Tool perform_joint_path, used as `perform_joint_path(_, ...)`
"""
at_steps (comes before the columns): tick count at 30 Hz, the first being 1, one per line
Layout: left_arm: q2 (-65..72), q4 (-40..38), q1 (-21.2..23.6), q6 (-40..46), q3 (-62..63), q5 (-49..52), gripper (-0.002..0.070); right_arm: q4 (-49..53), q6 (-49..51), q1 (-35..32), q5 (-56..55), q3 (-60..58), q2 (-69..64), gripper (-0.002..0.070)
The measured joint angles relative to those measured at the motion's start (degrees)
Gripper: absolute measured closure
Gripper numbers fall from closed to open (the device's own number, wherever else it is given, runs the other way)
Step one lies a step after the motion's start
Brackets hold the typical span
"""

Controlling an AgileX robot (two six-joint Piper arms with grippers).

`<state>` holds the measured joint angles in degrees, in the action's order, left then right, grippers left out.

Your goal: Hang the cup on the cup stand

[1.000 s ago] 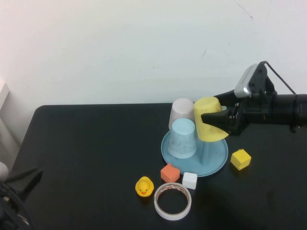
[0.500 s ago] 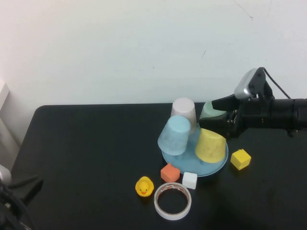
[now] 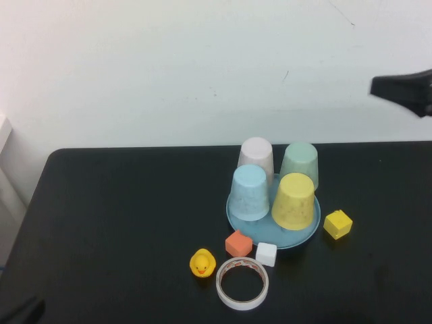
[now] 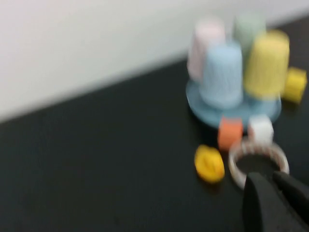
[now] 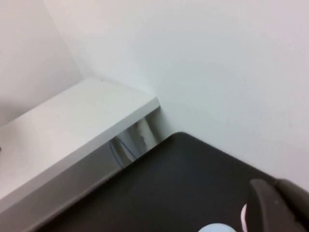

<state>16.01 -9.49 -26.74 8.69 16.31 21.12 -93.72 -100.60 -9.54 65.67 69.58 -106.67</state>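
Observation:
The yellow cup [image 3: 294,201] stands upside down on the front right of the round light-blue cup stand [image 3: 298,241], free of both grippers. It also shows in the left wrist view [image 4: 266,65], with the stand [image 4: 212,116] under it. The stand's pegs are hidden under the cups. My right gripper [image 3: 374,86] is shut and empty, high at the right edge, well above and away from the stand. My left gripper [image 4: 273,181] is shut and empty, high above the table's front left corner.
A light blue cup [image 3: 250,193], a pale green cup [image 3: 300,162] and a pinkish-white cup [image 3: 256,156] also sit upside down on the stand. In front lie a tape roll [image 3: 242,283], rubber duck [image 3: 202,262], orange cube [image 3: 239,243], white cube [image 3: 266,254] and yellow cube [image 3: 337,224].
My right gripper let go of the yellow cup on the stand and drew back up and to the right. The light blue cup tipped and settled upright. The left arm sank lower.

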Motion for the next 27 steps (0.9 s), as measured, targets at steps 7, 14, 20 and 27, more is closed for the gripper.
perform_joint_path(7, -5.6, 1.6, 0.0, 0.0, -1.4, -1.1, 0.0675, 2.3, -1.9, -1.1, 1.3, -10.8, 18.9, 0.0675)
perform_joint_path(14, -5.7, 1.5, 0.0, 0.0, -1.5, -0.6, 0.0675, 2.0, -4.4, -1.1, 2.3, -20.0, 37.6, 0.0677)
perform_joint_path(20, -5.7, 1.4, 0.0, 0.0, -1.5, 0.3, 0.0675, 4.8, -3.6, -1.1, 2.9, -24.2, 51.9, 0.0677)
perform_joint_path(27, -5.7, 1.4, 0.0, 0.0, -1.5, 0.3, 0.0675, 14.4, -2.5, -1.1, 4.6, -25.9, 64.4, 0.0678)
